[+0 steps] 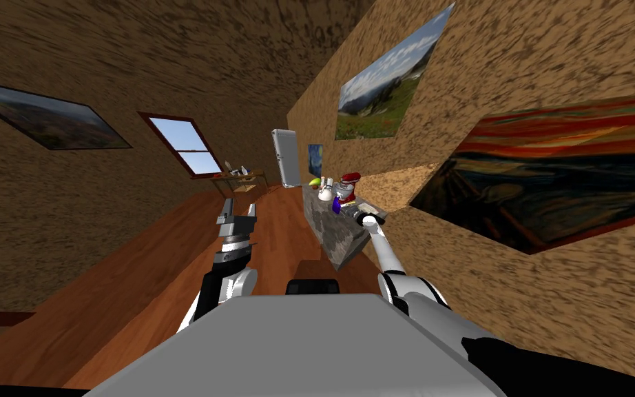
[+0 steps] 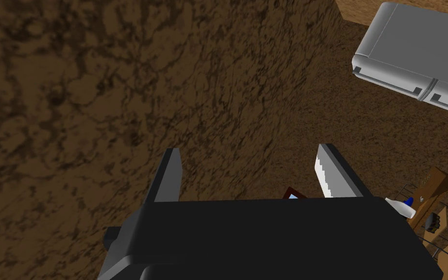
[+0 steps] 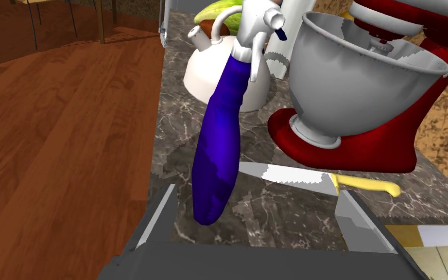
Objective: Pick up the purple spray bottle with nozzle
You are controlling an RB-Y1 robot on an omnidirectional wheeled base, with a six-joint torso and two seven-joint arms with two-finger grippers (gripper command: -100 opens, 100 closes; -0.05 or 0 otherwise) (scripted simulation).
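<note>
The purple spray bottle (image 3: 220, 141), topped by a white trigger nozzle (image 3: 259, 29), stands on the grey marble counter (image 3: 179, 121) close to its floor-side edge. My right gripper (image 3: 257, 218) is open just short of the bottle's base. The base lies between the two fingers, closer to the finger on the floor side, and neither finger touches it. The head view has the bottle (image 1: 337, 205) on the counter (image 1: 333, 241) with my right gripper (image 1: 359, 215) reaching to it. My left gripper (image 1: 237, 215) is held up over the wooden floor, open (image 2: 249, 175) and empty.
A red stand mixer with a grey bowl (image 3: 364, 87) stands right beside the bottle, and a white kettle (image 3: 218, 73) stands behind it. A yellow-handled knife (image 3: 315, 181) lies flat past the fingertips. A box (image 3: 437, 248) lies by the gripper. Wooden floor (image 3: 62, 136) drops off beside the counter.
</note>
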